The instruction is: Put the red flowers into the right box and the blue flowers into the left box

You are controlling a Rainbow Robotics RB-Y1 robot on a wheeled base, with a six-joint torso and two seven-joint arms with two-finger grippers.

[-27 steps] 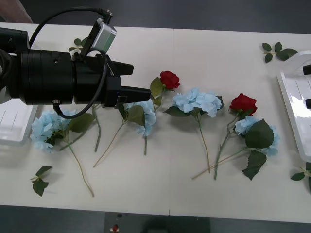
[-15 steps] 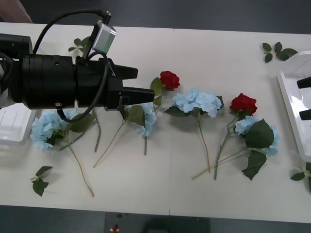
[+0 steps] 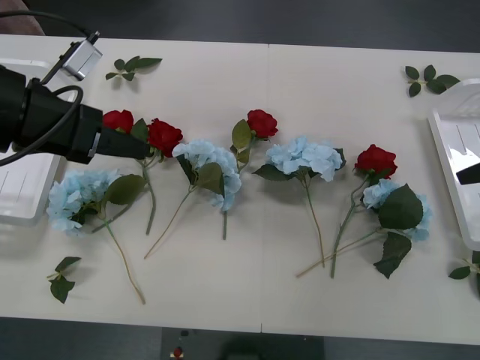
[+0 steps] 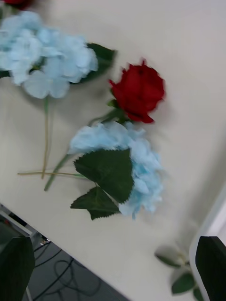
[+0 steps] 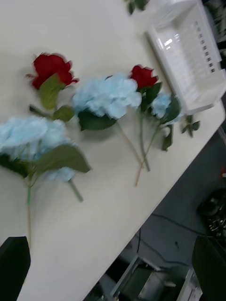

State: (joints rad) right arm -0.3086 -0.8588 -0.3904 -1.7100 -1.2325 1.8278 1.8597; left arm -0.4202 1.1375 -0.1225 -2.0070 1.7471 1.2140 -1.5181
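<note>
Several red flowers lie in a row across the table: two at the left, one mid-table and one at the right. Several blue flowers lie among them. The left box sits at the table's left edge and the right box at its right edge. My left gripper is open and empty, its tip beside the two leftmost roses. My right gripper is open and empty over the right box.
Loose green leaf sprigs lie at the back left, the back right, the front left and the front right. The table's front edge runs close below the stems, with dark floor beyond.
My left arm has drawn back to the left, uncovering two red roses it hid before. Only one of the right gripper's fingers now shows at the right edge of the front view.
</note>
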